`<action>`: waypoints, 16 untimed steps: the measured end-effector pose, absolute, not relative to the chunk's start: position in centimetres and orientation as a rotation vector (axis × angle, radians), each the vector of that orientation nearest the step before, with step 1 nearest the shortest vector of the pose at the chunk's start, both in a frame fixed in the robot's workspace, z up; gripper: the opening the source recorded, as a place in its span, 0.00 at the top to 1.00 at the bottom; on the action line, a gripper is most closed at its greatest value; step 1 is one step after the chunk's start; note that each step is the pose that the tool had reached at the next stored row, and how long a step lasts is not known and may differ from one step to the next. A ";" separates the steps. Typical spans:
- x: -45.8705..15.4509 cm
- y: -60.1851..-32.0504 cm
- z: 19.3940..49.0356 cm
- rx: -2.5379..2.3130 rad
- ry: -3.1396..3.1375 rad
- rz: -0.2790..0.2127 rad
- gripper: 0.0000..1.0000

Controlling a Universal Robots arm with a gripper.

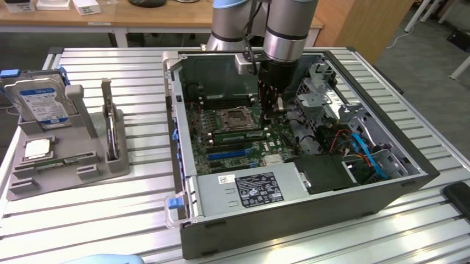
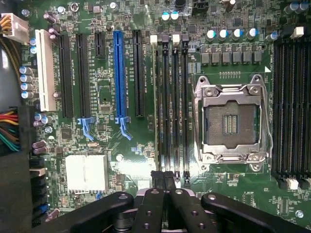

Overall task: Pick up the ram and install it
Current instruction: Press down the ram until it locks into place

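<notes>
The ram (image 2: 156, 107) is a thin green stick standing edge-up in the motherboard's outermost memory slot, beside the CPU socket (image 2: 231, 121). In the exterior view the ram (image 1: 236, 133) shows as a green strip just below the socket. My gripper (image 2: 163, 177) is shut, its two black fingertips pressed together over the near end of the memory slots. Nothing shows between them. In the exterior view the gripper (image 1: 278, 110) reaches down into the open computer case (image 1: 187, 220), close above the board.
A grey stand (image 1: 110, 165) at the exterior view's left holds a blue-labelled hard drive (image 1: 44, 104), an upright dark card with a metal bracket (image 1: 110, 126) and a small chip (image 1: 37, 148). Drive cages and cables (image 1: 360, 148) crowd the case's right side.
</notes>
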State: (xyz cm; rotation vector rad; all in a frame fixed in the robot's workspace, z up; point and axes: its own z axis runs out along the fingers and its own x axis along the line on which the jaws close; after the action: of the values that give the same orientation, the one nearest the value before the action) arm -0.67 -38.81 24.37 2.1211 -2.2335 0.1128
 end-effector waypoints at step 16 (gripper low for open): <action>-0.6 -38.8 23.4 2.121 -2.233 0.113 0.90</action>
State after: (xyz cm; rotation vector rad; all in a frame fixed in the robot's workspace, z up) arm -0.56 -38.81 23.42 2.1211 -2.2332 0.1131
